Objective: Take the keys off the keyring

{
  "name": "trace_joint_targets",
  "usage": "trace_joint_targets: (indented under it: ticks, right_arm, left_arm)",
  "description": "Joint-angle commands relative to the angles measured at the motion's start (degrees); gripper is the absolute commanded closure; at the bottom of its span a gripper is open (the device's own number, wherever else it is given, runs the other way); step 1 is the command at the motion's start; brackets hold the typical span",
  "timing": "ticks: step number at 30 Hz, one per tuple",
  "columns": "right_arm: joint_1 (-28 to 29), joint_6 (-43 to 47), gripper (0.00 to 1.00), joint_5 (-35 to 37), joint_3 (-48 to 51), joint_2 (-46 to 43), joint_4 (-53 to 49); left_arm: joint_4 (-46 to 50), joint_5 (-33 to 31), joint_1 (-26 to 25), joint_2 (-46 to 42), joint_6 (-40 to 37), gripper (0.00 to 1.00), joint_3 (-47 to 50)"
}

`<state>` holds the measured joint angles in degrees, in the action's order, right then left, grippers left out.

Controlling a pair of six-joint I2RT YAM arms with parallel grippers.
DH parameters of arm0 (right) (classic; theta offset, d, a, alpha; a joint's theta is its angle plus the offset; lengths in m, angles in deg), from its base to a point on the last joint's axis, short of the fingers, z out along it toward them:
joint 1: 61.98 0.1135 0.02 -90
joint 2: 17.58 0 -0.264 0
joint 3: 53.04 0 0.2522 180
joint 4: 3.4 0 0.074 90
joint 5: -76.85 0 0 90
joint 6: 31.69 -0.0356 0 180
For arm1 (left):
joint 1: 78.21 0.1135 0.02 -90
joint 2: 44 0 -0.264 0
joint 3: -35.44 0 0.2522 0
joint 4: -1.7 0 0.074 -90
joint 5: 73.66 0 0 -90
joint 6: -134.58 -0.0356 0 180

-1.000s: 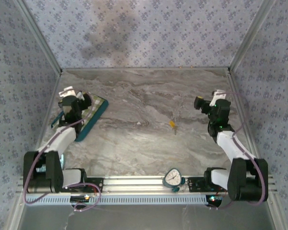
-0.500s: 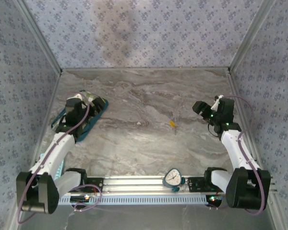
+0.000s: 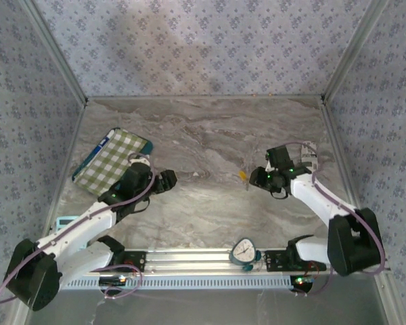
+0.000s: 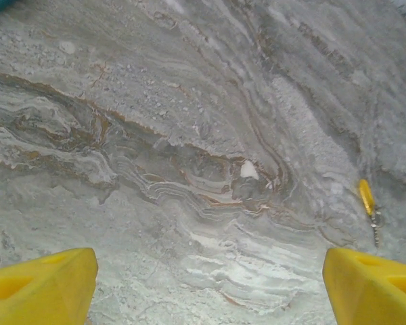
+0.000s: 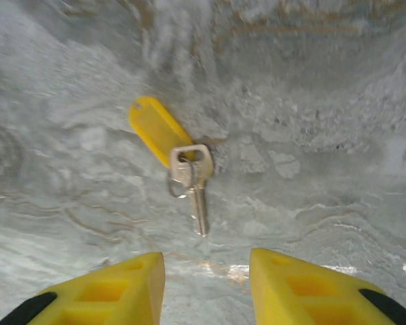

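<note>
**Item location.** The key (image 5: 197, 191) lies flat on the marbled desk (image 3: 189, 128), near its middle and somewhat to the right. A small wire keyring (image 5: 176, 187) passes through the key's head and joins it to a yellow tag (image 5: 155, 128). The key's shaft points toward the right hand, and the tag slants away on the far side.

**Right hand** (image 5: 206, 288). It is poised just short of the key's tip. The pads are drawn to a narrow gap with nothing between them.

**Left hand** (image 4: 206, 288). It is well apart from the key, over the left half of the desk. The pads are spread wide and hold nothing. The key sits ahead of it, toward its right pad's side.

**Handling, as judged.**
- The bunch looks light, hard and very thin, and it lies flush on smooth stone, so a nudge will likely send it sliding.
- The metal shaft offers little purchase.
- The tag is the broadest part and the better place to pin or pinch.
- The key's squarish head is the sensible hold for working it round the ring.
- The ring looks like stiff, springy wire, so one hand should probably steady the tag while the other works the key.

**Also present.** A checked pad (image 3: 111, 161) lies at far left, and a dial timer (image 3: 243, 251) stands on the near rail.
</note>
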<state>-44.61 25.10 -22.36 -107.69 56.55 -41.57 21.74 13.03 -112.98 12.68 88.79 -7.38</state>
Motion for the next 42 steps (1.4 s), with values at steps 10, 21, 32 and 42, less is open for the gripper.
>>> trace_joint_targets:
  ticks: [10, 21, 32, 42]
  right_arm:
    - [6.37, -7.20, 0.63, 8.63, -6.16, 9.89, -0.12]
    - [7.21, -8.45, 0.72, 9.10, -9.90, 17.46, 0.32]
    - [7.31, -8.97, 0.85, 8.52, -12.16, 22.10, 0.91]
    - [7.32, -7.16, 0.99, 9.26, -13.80, 20.92, -1.36]
  left_arm:
    - [-4.87, -3.55, -10.45, 7.50, -4.57, 0.14, -6.09]
    - [-5.40, -3.62, -12.42, 8.66, -5.05, 0.13, -6.58]
    - [-5.30, -4.46, -12.57, 8.44, -3.96, 0.13, -5.61]
    - [-4.85, -4.91, -12.61, 8.57, -3.69, 0.12, -5.91]
